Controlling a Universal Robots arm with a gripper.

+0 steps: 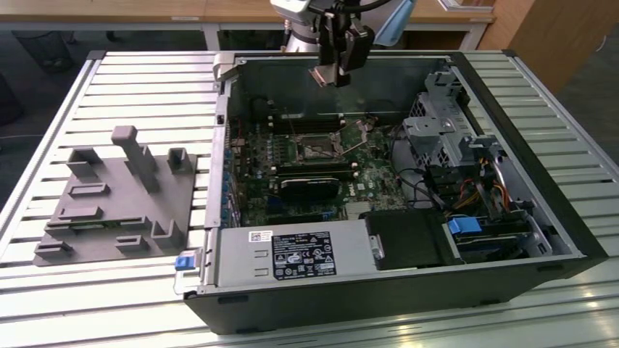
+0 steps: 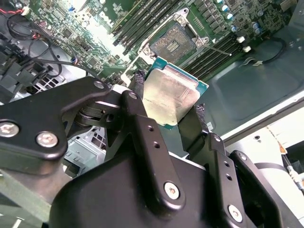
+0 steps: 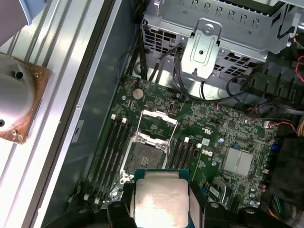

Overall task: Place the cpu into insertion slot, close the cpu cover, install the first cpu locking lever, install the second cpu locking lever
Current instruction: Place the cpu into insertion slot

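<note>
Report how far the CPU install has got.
Done: nothing is seated yet. The insertion slot lies bare and the cpu cover stands open. In hand: the gripper is shut on the cpu, held in the air, apart from the slot. Left: seating the chip, closing the cover, both locking-lever steps.

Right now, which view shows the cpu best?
The second wrist view: the cpu shows nearly whole, held in the pincer. The first wrist view crops one edge; the exterior view shows it small and far off.
</note>
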